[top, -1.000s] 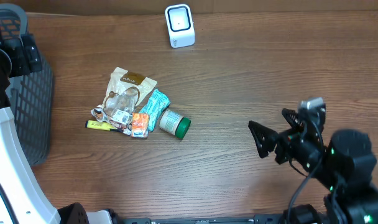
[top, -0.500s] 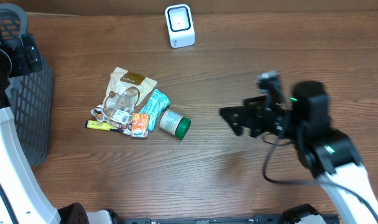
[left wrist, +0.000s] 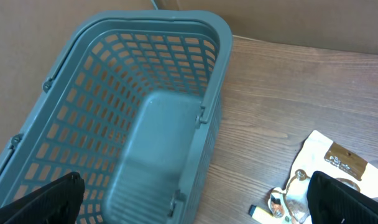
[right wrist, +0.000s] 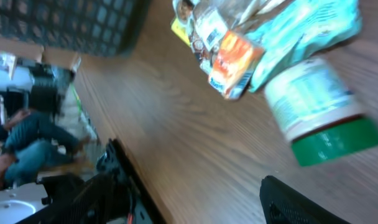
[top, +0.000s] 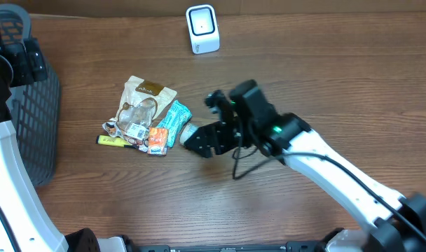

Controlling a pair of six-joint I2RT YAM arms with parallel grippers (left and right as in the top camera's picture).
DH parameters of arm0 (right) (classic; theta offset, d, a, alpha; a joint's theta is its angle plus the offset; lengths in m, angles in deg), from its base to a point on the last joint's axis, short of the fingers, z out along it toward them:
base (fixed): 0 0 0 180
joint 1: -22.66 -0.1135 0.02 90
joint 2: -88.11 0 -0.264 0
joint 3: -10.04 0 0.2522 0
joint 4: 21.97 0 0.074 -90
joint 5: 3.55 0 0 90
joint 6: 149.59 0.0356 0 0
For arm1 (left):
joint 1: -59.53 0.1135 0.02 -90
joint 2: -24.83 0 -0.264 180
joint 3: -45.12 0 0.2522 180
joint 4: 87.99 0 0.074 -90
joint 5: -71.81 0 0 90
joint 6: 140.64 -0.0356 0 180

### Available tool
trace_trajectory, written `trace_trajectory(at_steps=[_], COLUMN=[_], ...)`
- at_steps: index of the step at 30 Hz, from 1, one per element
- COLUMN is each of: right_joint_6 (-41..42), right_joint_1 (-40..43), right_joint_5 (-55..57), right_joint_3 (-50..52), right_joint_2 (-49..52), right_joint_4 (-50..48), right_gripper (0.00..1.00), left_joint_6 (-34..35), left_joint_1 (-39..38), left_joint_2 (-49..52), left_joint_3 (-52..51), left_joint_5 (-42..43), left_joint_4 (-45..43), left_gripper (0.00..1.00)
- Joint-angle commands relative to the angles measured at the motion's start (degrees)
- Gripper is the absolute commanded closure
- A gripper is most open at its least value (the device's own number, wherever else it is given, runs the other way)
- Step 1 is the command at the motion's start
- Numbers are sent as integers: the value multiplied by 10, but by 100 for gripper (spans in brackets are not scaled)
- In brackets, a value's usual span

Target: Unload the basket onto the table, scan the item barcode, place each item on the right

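Brown wooden table point(top: 304, 70): right gripper point(top: 199, 142) has swept in from the right, jaws spread, and now hovers over the green-lidded white jar point(right wrist: 313, 106). Grab looks next. Left gripper point(left wrist: 189, 202) spread wide, idle.

Labels on the packets point(top: 146, 115) unreadable (too small, blurred).

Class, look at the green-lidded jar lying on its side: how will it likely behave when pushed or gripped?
The green-lidded jar is round and lies on its side, so a nudge would probably roll it. Its smooth label looks slippery for a grip. It seems rigid, unlike the teal packet beside it.
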Motion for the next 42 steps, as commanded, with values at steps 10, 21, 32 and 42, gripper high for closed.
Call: trace_trajectory(at_steps=[10,21,32,42], right_joint_6=[-92,-297,-358,-388], right_joint_1=[-31,-31,7,35], right_joint_5=[151,212,148,50], right_joint_3=[-88,-88,-88,-88], right_joint_2=[79,141,167,217], right_joint_4=[85,71,16,14], right_gripper=[22,11,5,6], left_joint_6=[-8,-8,-8,-8], left_joint_1=[3,3,3,3], left_joint_2=[3,3,3,3], left_joint_3=[3,3,3,3], left_joint_5=[-3,-3,-3,-3], left_joint_4=[-2,-2,-2,-2], left_gripper=[0,0,0,0])
